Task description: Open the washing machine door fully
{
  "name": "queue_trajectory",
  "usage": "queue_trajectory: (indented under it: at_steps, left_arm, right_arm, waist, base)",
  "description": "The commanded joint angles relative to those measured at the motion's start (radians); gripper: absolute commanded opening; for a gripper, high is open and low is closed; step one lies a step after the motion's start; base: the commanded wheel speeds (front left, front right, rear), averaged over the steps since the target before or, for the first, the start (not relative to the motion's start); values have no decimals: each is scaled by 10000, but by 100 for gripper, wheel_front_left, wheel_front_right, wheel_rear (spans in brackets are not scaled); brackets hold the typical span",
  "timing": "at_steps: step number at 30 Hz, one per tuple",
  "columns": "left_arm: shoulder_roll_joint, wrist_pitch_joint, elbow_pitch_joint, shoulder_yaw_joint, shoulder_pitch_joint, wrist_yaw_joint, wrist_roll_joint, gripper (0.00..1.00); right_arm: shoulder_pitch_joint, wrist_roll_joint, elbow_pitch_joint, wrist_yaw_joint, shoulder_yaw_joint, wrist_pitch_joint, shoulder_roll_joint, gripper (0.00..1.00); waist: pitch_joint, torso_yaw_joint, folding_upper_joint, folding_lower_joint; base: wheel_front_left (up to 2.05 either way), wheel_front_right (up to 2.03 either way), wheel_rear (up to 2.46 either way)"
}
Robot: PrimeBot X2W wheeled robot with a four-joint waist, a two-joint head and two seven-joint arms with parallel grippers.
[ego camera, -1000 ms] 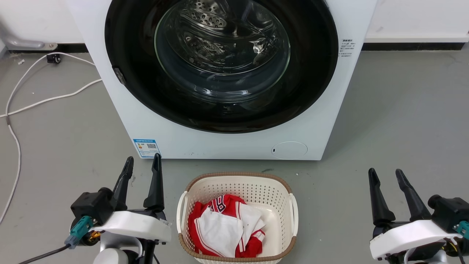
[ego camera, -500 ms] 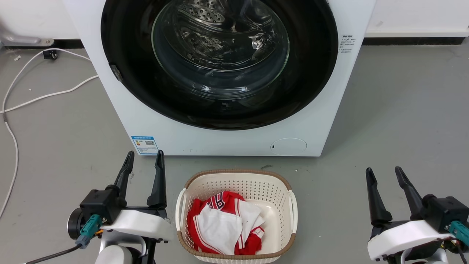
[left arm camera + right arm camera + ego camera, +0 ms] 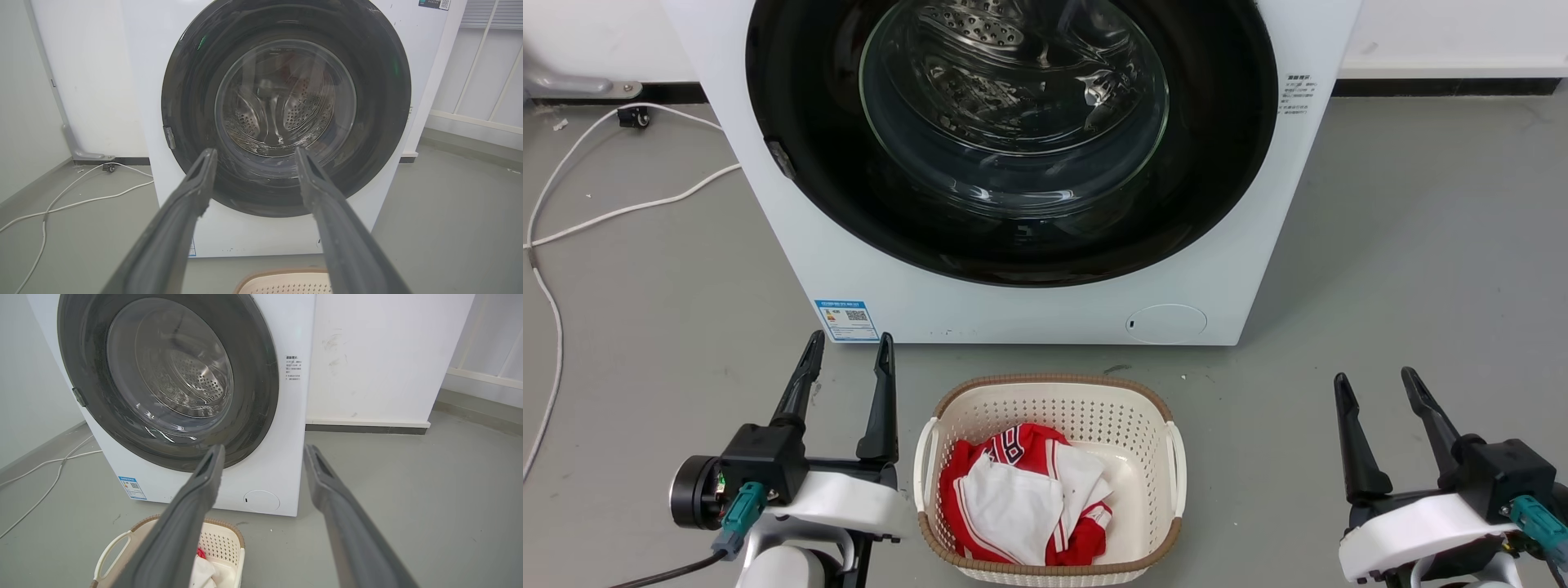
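Starting nearest the robot, the left gripper (image 3: 850,336) is held low at the lower left of the head view. Its two dark fingers are spread apart and pointed toward the machine, with nothing between them. The right gripper (image 3: 1374,376) is held likewise at the lower right, its fingers also spread and empty. Both are kept above the grey floor (image 3: 1421,245), well apart from the machine.

Between the two grippers, a cream laundry basket (image 3: 1054,416) is set on the floor, near the machine's lower front edge. Red and white garments (image 3: 1013,498) are piled in it.

Behind the basket, the washing machine (image 3: 1045,314), a white front-loading box, is stood on the floor against a white wall (image 3: 1421,33). A blue label sticker (image 3: 846,318) is fixed at the lower left corner of its front, and a small round cover (image 3: 1166,323) is set low toward the right.

The washing machine door (image 3: 1225,163) is seen closed, lying flush against the front. It is a large, round, glossy black disc, nearly as wide as the machine. A clear domed glass bowl (image 3: 1013,122) is set at its centre, through which the perforated steel drum (image 3: 980,28) is seen. A small grey tab (image 3: 783,159) is mounted on the door's left rim.

A white cable (image 3: 605,216) is laid across the floor to the left of the machine.
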Motion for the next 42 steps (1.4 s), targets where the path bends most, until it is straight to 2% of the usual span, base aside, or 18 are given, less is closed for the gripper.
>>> queue_trajectory:
  at_steps: [1,8,25,26,27,31,34,38,42]
  left_arm:
    - [14,-67,-39,-33,47,20,175,100]
    - [2,-194,-58,-55,122,92,609,100]
    - [-14,-189,-20,-43,227,60,451,100]
    - [-14,-189,-14,-34,235,59,456,100]
    - [-15,-191,-8,-30,242,59,460,100]
    - [-15,-189,-18,-21,266,59,487,100]
    - [-16,-189,-31,-11,249,60,493,100]
    - [-18,-189,-68,11,183,81,482,100]
    - [-18,-180,-117,15,54,91,433,100]
  right_arm:
    - [30,-154,-25,-3,21,-79,37,100]
    - [78,-504,8,-3,63,-165,43,100]
    - [94,-150,145,-5,53,-102,42,100]
    - [96,-92,150,-5,53,-113,42,40]
    - [91,-45,135,-5,59,-148,42,2]
    - [60,235,89,-3,108,-292,42,0]
    - [-17,1065,103,-5,142,-516,41,0]
    - [-316,3548,257,-3,103,-914,39,0]
    - [-709,6861,534,-3,81,-1182,36,0]
  waist:
    - [0,-1,-1,0]
    - [-18,-8,-1,0]
    - [-112,-12,-1,0]
    - [-116,-11,-1,0]
    - [-118,-7,-1,0]
    - [-112,3,-1,0]
    - [-89,14,-1,0]
    - [-3,17,-1,0]
    - [145,33,-1,0]
  base:
    - [0,0,0]
    - [0,0,0]
    - [0,0,0]
    - [0,0,0]
    - [0,0,0]
    - [0,0,0]
    - [0,0,0]
    - [0,0,0]
    - [0,0,0]
